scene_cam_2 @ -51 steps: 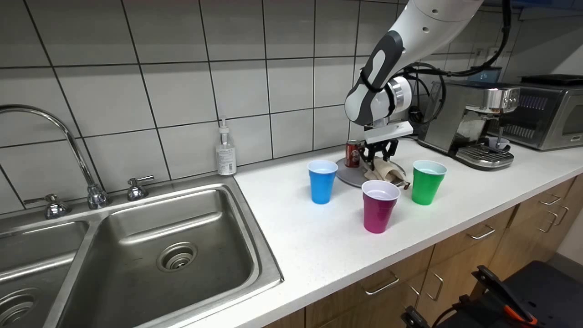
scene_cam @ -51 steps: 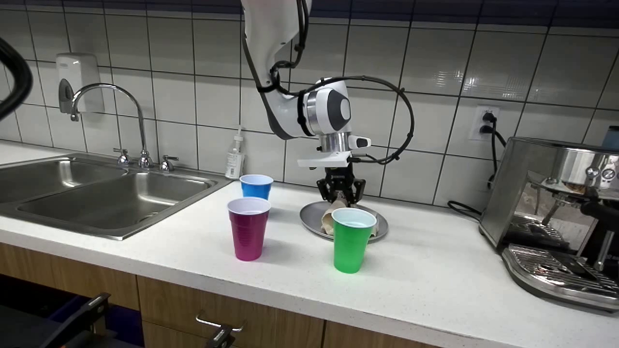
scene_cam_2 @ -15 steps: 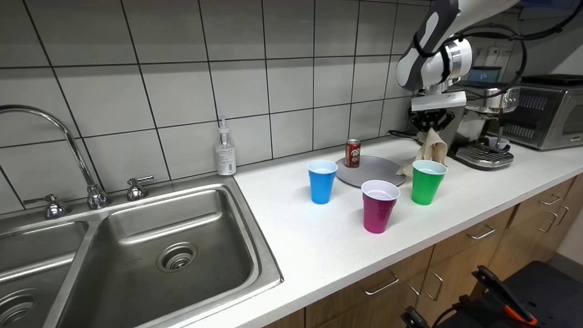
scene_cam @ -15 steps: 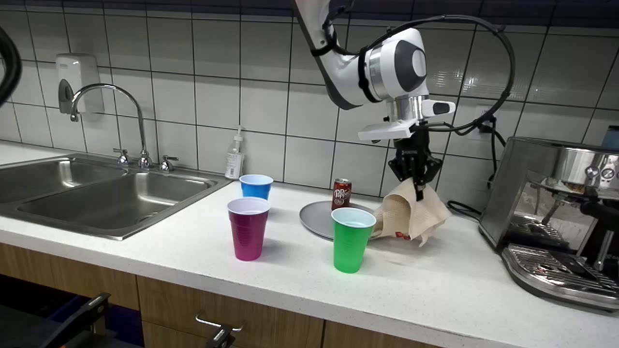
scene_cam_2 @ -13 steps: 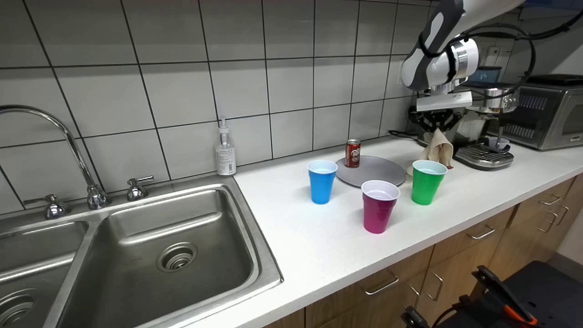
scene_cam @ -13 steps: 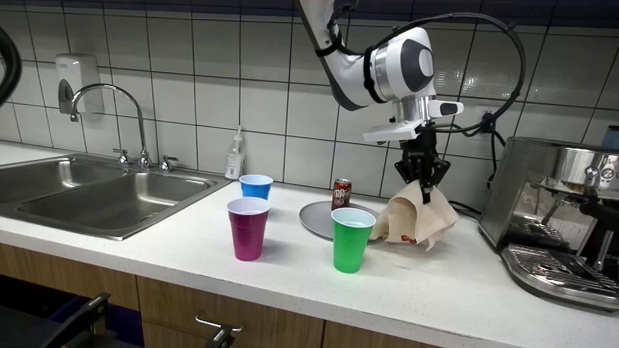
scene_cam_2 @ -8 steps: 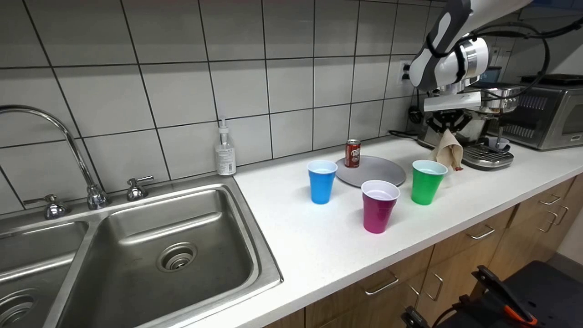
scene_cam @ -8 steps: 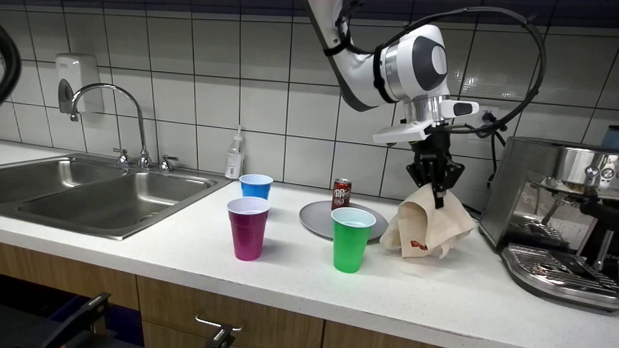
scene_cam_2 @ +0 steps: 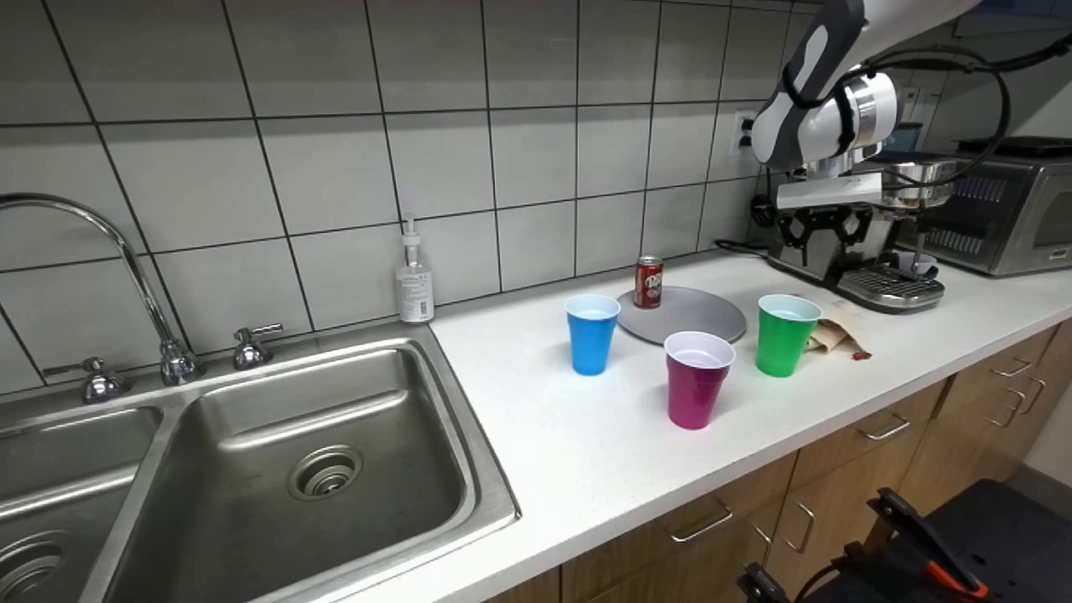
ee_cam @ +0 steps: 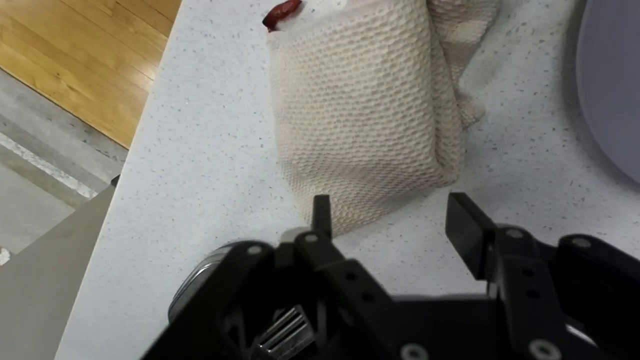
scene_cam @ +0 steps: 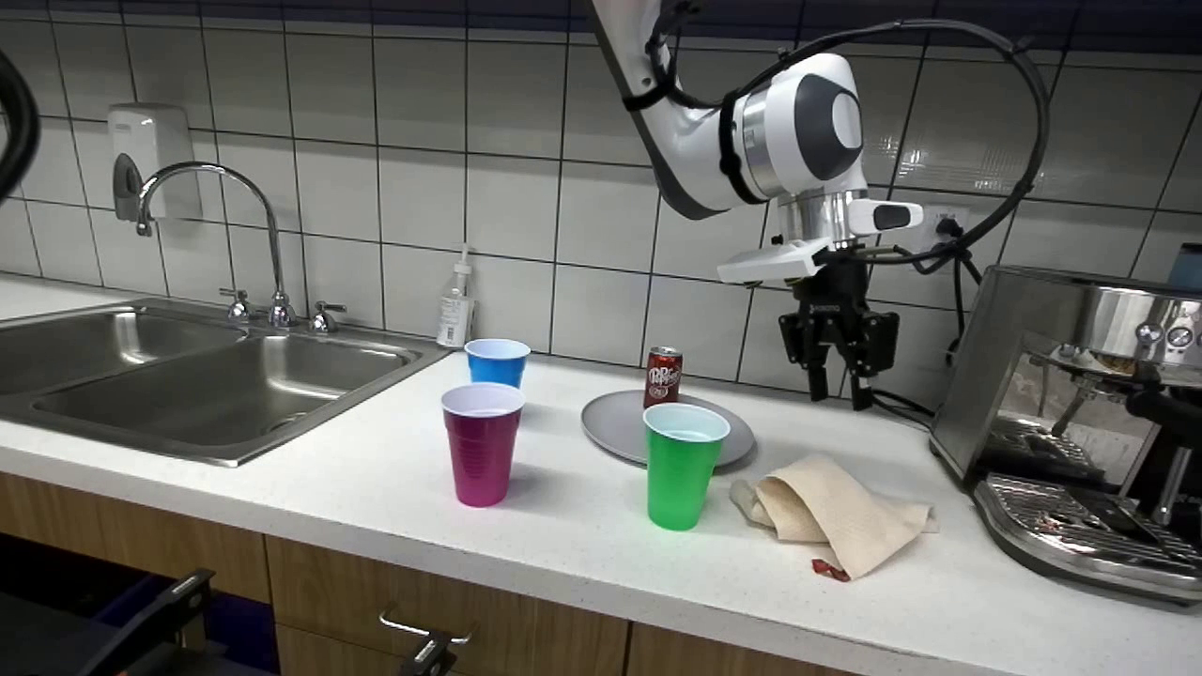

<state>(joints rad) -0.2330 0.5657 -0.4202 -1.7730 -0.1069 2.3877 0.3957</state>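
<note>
At the far left of my screen hangs a white plastic soap dispenser (scene_cam: pixel 160 160), with a stainless-steel double-basin sink (scene_cam: pixel 291 380) and its curved chrome faucet (scene_cam: pixel 276 253) below and beside it. Right of the sink, by the tiled wall, stands a clear plastic pump bottle (scene_cam: pixel 456 314). Then, on the white speckled countertop (scene_cam: pixel 563 526), I see an upright blue plastic cup (scene_cam: pixel 498 371) and, nearer the front edge, an upright magenta plastic cup (scene_cam: pixel 483 455). Next along is a flat round grey plate (scene_cam: pixel 615 422) with a red soda can (scene_cam: pixel 663 376) standing upon it towards the back, and in front of the plate an upright green plastic cup (scene_cam: pixel 684 474). Just right of that cup lies the crumpled beige paper towel (scene_cam: pixel 845 516), loosely folded on the countertop, with a small red scrap (scene_cam: pixel 830 570) at its front edge. Above and behind the towel hangs my black two-fingered gripper (scene_cam: pixel 840 394), pointing down, its jaws parted with a clear gap and holding nothing; in the wrist view, countertop and a corner of the towel show between its fingertips (ee_cam: pixel 321 215). At the far right sits a boxy stainless-steel espresso machine (scene_cam: pixel 1127 319).
</note>
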